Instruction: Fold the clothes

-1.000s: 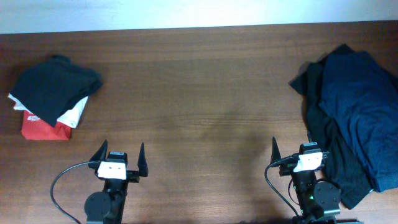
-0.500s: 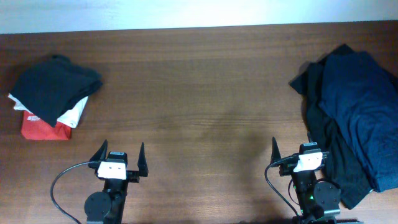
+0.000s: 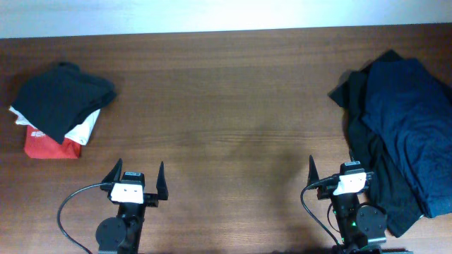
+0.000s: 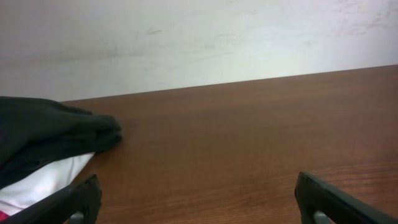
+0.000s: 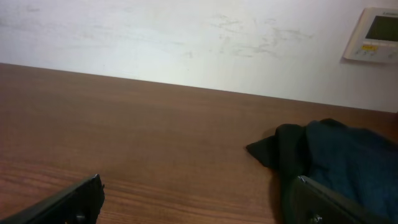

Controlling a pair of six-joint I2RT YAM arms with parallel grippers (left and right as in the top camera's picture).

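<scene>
Navy cloth, the shirt (image 3: 413,120), is lying crumpled over a thinner black garment (image 3: 371,159) just right of the right gripper (image 3: 332,169), whose jaws are standing apart and empty, as are those of the left gripper (image 3: 138,175). We are judging both clothes soft, light and limp, so pinching the shirt at a corner looks best. We are reading no labels, and the wall panel (image 5: 375,34) is too small to make out.

open table (image 3: 226,106) middle, folded stack (image 3: 60,106) left, clothes (image 3: 409,120) right
</scene>
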